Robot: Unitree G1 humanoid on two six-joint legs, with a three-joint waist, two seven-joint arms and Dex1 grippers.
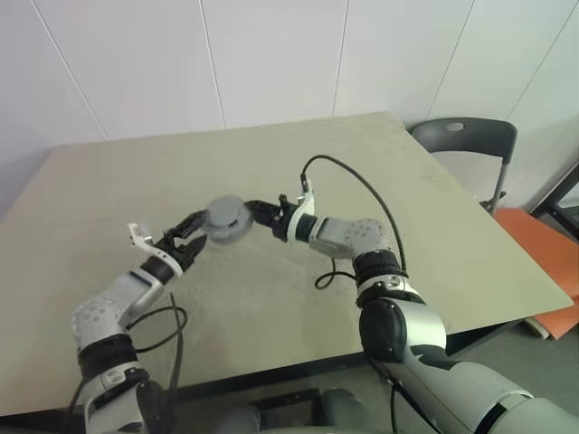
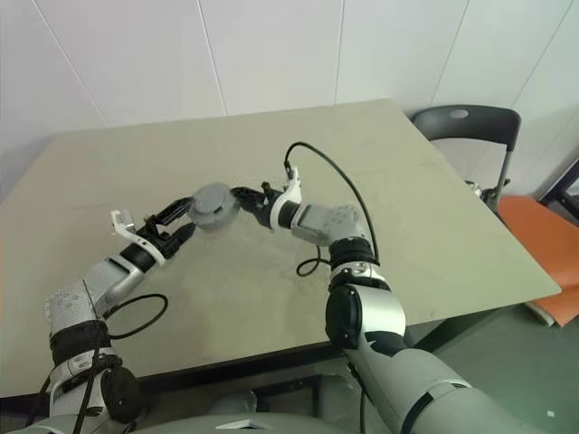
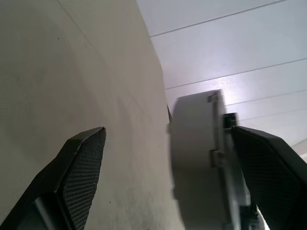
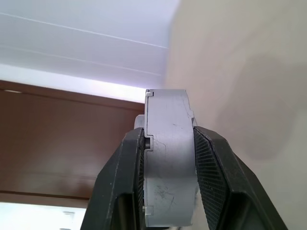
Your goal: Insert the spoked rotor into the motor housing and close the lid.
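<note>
Over beige bench (image 1: pixel 298 298): right end effector (image 4: pixel 169 143) pinched motor housing (image 4: pixel 169 158) edge-on, aloft; left end effector (image 1: pixel 193 237) spread wide around it, one finger (image 3: pixel 79 165) apart.

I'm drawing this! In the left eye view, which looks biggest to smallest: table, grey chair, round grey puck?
1. table
2. grey chair
3. motor housing, the puck: smallest, though nearer the camera than the chair.
</note>
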